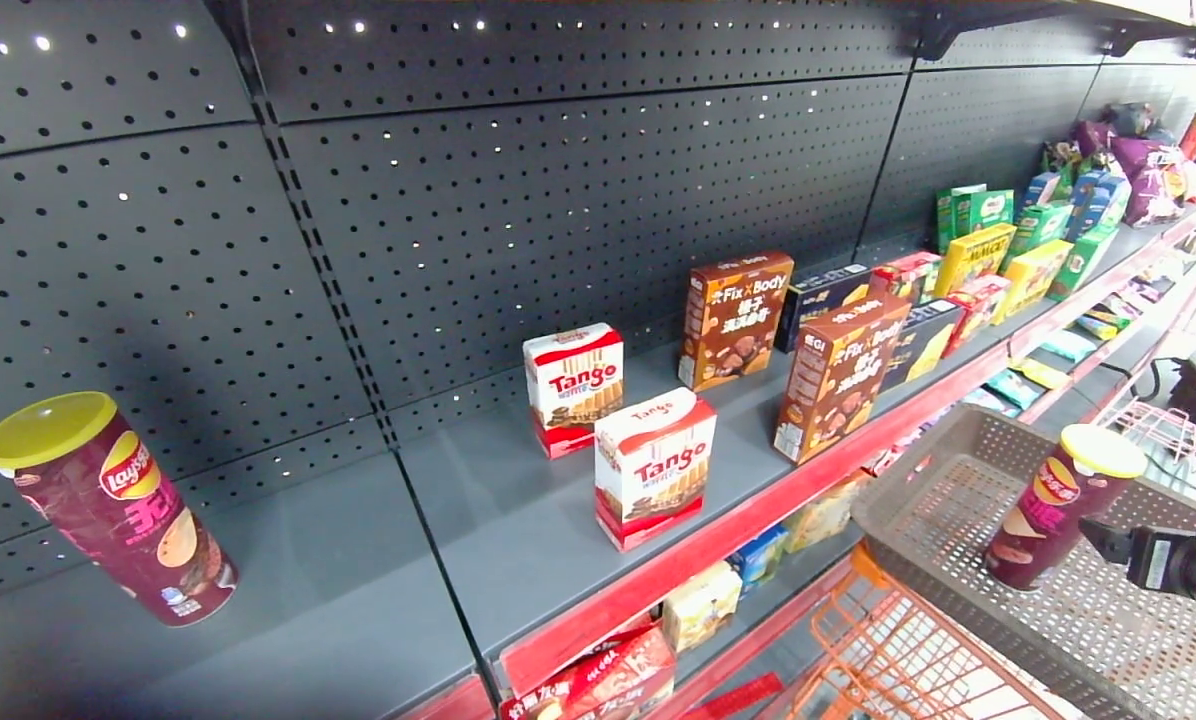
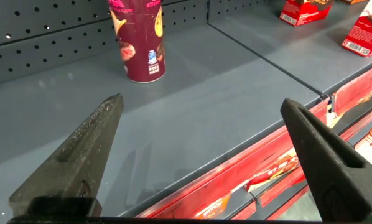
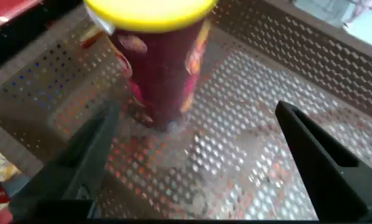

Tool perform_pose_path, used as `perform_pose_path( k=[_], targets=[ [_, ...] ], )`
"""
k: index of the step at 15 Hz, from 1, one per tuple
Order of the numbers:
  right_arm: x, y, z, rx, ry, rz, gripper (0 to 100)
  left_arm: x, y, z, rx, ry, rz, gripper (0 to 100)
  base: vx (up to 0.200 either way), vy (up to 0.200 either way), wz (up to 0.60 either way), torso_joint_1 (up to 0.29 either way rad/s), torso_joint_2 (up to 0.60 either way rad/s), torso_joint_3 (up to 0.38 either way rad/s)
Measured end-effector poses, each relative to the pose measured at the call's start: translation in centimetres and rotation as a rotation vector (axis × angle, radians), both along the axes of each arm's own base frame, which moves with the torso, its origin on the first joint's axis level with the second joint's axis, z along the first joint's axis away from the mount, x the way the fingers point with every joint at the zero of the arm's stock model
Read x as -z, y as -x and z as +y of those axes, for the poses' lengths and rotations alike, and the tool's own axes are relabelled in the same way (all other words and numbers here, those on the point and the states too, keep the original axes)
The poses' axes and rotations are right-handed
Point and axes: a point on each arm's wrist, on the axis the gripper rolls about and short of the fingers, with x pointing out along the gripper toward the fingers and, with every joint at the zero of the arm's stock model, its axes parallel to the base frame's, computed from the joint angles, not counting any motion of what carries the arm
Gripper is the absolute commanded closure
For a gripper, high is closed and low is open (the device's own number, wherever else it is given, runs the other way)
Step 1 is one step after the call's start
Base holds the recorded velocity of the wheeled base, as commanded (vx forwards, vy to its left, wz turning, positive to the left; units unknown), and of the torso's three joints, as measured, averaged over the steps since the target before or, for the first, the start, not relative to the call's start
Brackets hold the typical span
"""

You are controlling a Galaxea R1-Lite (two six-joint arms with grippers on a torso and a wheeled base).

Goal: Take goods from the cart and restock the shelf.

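Head view: maroon yellow-lidded shelf tube [image 1: 118,510] at eight o'clock, basket tube [image 1: 1053,520] at four. Wrist views: left claw [image 2: 201,102], right claw [image 3: 197,112], both wide.

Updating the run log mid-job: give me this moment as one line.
left gripper: open, empty, over shelf | right gripper: open, near chip can standing in cart basket | shelved can: upright, left shelf section

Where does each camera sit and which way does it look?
Head view: on the head, looking down at the shelf and the basket; the right arm shows.
Left wrist view: on the left arm, facing the shelved can past the open left gripper.
Right wrist view: on the right arm, facing the basket's can past the open right gripper.
Shared: head view also sees both cans.
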Motion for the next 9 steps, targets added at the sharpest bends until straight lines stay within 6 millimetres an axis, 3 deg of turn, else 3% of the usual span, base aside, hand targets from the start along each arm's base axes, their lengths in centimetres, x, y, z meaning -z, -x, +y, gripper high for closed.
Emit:
perform_pose_path(
  k=[9],
  targets=[
    [2.1, -2.6, 0.7, -0.109, -0.032, 0.032, 0, 0.0, 0.0, 0.0, 0.0, 0.0, 0.0, 0, 0.0, 0.0, 0.0, 0.0, 0.0, 0.0]
  ],
)
